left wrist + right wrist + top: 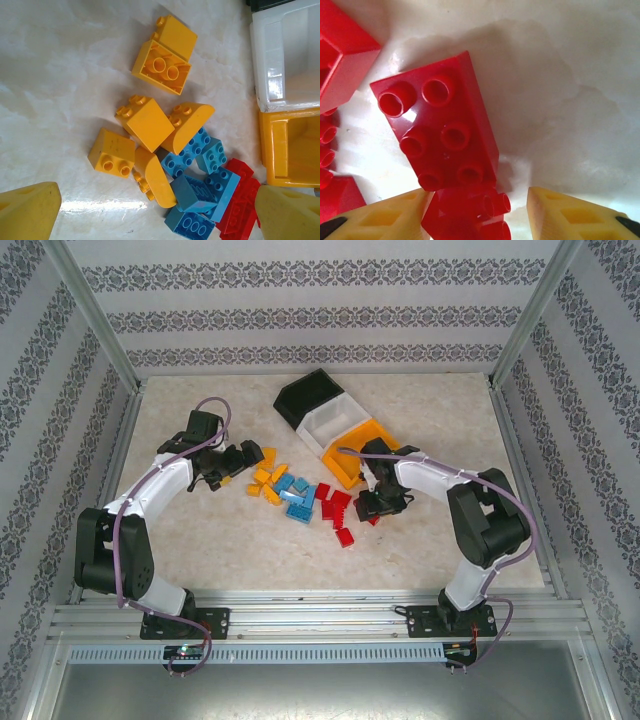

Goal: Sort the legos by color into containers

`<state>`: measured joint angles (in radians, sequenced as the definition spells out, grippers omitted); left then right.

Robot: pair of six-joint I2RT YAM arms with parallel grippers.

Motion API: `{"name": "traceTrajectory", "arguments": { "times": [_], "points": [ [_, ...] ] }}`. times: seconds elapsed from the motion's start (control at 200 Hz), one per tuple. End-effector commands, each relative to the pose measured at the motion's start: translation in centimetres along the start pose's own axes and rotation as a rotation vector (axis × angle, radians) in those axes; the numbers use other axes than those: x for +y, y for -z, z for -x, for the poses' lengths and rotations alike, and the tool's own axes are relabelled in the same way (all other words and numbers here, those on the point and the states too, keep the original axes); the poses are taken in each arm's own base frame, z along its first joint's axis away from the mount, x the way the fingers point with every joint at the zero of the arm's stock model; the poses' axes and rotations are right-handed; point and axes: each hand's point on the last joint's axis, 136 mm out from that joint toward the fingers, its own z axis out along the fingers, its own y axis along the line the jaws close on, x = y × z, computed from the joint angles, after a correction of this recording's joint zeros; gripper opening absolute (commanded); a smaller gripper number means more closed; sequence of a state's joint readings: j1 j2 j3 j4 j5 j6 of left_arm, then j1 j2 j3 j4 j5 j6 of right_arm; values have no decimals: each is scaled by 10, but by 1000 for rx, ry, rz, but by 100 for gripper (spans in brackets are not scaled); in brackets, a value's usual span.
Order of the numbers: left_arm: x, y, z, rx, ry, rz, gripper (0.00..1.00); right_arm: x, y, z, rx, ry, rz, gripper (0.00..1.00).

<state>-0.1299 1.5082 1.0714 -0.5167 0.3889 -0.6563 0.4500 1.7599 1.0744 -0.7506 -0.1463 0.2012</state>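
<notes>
Two yellow tips of the right gripper (477, 215) stand spread, nothing clamped, w/ a small red brick (467, 217) low between them. One tip is close against it, the other well apart, w/ bare table (570, 100) on that side. A larger red brick (442, 135) lies just beyond, against the small one. The right arm bends in low over the red legos (336, 508), its wrist overlapping the orange bin (340, 460) front in the top view. The left gripper (159, 210) is also spread and empty, hanging over the orange-yellow legos (150, 120), w/ the blue legos (200, 185) beside them. The white bin (335, 427) and black bin (308, 395) continue the row behind. Open table lies left of the pile.
</notes>
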Motion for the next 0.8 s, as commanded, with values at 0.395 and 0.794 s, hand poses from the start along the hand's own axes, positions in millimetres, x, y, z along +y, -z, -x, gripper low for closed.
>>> {"name": "traceTrajectory", "arguments": {
  "times": [0.395, 0.794],
  "points": [
    [-3, -4, -1, 33, -13, 11, 100, -6, 1, -4, 3, -23, -61, 24],
    [-9, -15, 4, 32, -1, -24, 100, -10, 92, -1, -154, -131, 6, 19]
  ]
}}
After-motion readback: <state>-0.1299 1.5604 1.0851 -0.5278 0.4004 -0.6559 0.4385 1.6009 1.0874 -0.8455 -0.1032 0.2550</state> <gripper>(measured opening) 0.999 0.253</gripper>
